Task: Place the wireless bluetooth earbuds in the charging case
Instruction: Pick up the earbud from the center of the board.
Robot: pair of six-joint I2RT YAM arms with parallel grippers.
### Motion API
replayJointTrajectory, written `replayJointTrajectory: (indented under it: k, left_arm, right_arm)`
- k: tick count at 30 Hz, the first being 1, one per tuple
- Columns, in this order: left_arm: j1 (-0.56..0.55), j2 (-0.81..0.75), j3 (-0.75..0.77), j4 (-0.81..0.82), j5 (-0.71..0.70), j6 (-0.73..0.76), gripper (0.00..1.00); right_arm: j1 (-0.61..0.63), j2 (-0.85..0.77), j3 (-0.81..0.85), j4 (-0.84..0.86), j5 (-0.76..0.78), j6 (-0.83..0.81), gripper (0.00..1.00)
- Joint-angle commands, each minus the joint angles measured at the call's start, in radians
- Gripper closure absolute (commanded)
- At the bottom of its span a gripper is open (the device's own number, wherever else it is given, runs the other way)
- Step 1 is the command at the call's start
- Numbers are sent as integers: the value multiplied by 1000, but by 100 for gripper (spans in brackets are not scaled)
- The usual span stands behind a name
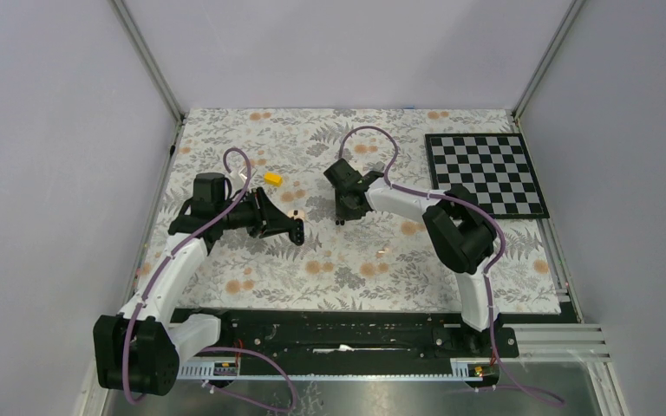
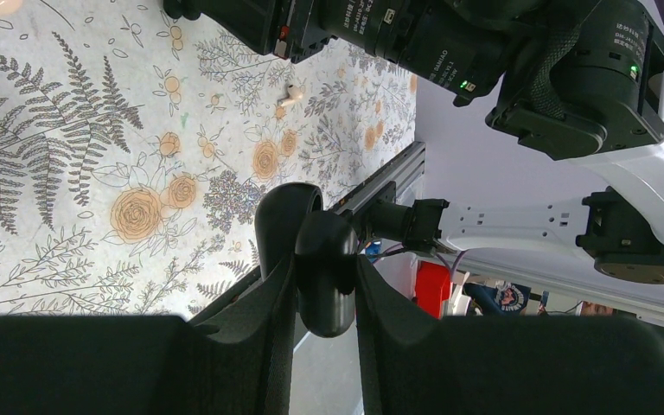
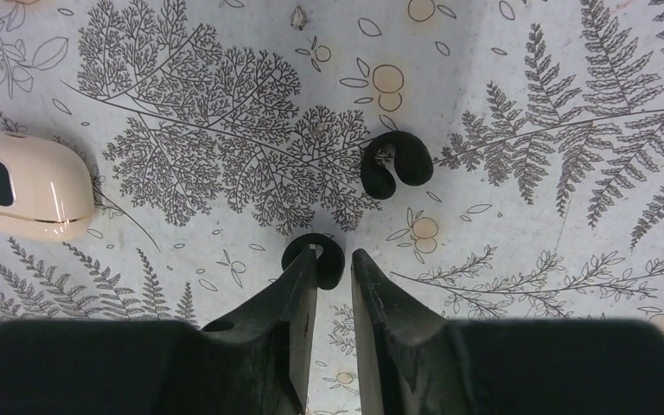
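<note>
Likely step: earbud [image 3: 311, 240] pickup | left tool [image 2: 325, 290] grips case [image 2: 324, 259] | right tool [image 3: 335, 259] parted at earbud | next: pinch squarely, lift

The left gripper [image 2: 324, 270] is clamping a black case [image 2: 322, 259] between its fingers [image 2: 259, 328], with the case's two rounded lobes sticking out past the fingertips, seen against the floral table's [image 2: 69, 130] edge. A small white piece [image 2: 291, 93] is lying further in on the table, where the right arm [image 2: 519, 60] is hanging over it.
</note>
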Motion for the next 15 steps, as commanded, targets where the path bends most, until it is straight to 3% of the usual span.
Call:
replayJointTrajectory:
  k: [1, 15]
  left_arm:
    - [7, -10, 2, 30, 5, 15, 100]
    - [8, -10, 3, 26, 2, 18, 100]
  right_arm:
    - [8, -15, 6, -9, -9, -21, 73]
    - [8, -56, -87, 37, -92, -45, 73]
